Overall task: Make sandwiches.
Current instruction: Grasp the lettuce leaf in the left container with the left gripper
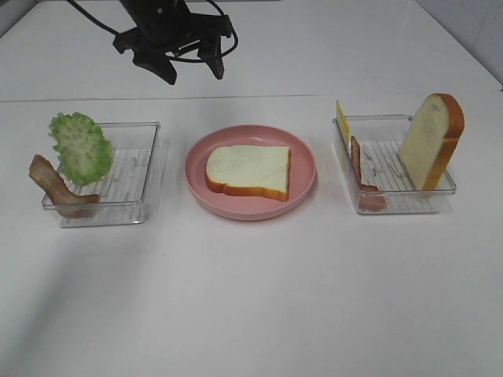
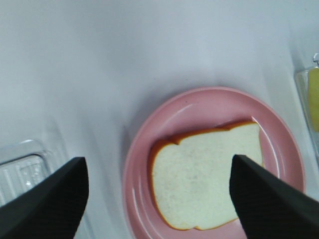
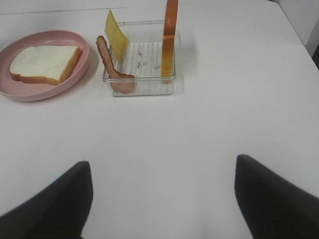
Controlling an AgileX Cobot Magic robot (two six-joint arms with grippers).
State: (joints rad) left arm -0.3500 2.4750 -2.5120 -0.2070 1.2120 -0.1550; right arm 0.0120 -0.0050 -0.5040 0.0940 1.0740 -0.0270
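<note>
One white bread slice (image 1: 248,170) with an orange-brown crust lies flat on the pink plate (image 1: 302,157). It also shows in the left wrist view (image 2: 204,179) and the right wrist view (image 3: 44,63). Green lettuce (image 1: 80,147) and a bacon strip (image 1: 55,187) lean on the left clear container (image 1: 137,196). The right clear container (image 1: 409,200) holds a yellow cheese square (image 1: 342,122), a bacon strip (image 1: 357,161) and an upright bread slice (image 1: 431,140). My left gripper (image 1: 192,71) is open and empty, above the table behind the plate. My right gripper (image 3: 162,162) is open and empty, short of the right container (image 3: 142,87).
The white table runs to a back edge line behind the containers. In the left wrist view the plate rim (image 2: 209,102) sits between the left container's corner (image 2: 20,169) and the cheese (image 2: 313,97). The right arm is outside the exterior high view.
</note>
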